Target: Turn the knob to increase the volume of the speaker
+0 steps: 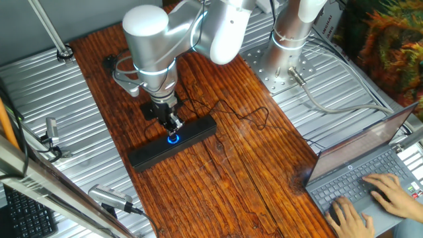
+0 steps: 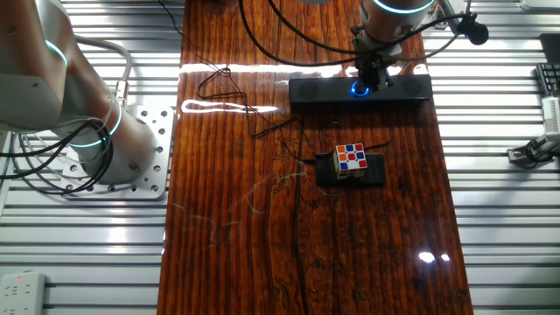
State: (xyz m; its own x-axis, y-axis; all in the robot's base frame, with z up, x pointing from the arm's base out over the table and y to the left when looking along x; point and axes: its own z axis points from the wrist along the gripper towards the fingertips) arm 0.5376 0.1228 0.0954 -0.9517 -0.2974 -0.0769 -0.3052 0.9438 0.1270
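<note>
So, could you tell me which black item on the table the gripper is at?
The long speaker, at its blue-lit knob; the small black pad under the cube sits apart.

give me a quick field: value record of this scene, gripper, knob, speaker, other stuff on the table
gripper: directly over the knob, fingertips at the lit ring; open or shut cannot be told
knob: blue glowing ring, midway along the speaker, partly hidden by the gripper
speaker: long black bar lying flat on the wooden table
cable: thin black wire looping across the wood beside the speaker
puzzle cube: multicoloured, sitting on a small black pad, apart from the speaker
laptop: at the table edge, a person's hands on its keyboard
</note>
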